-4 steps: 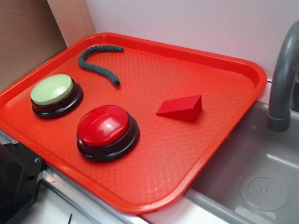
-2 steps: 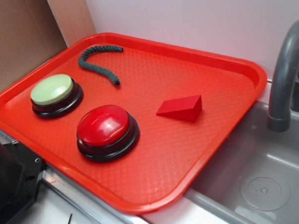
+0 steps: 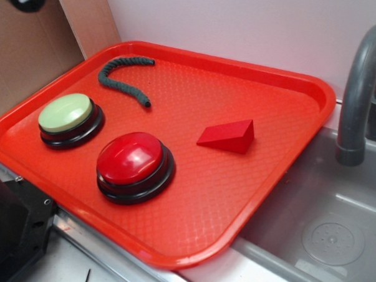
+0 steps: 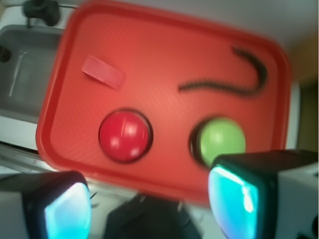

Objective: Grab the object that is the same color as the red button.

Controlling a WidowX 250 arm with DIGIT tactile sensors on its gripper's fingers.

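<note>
Claw [image 4: 149,204], wrist view: two blocky fingers [image 4: 249,194], black shells with grey outer housings, inner pads glowing cyan-teal. Dark, blurred shape low between them. Exterior view: only a small rounded black part [image 3: 27,3] shows at the top left edge.

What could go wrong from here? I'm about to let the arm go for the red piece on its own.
The red wedge lies on a tray of almost the same red, so it could be hard to pick out. Its sloped top may slip from the pads of the open claw. The red button sits close by, and the blurred wrist view makes a wrong aim more likely.
</note>
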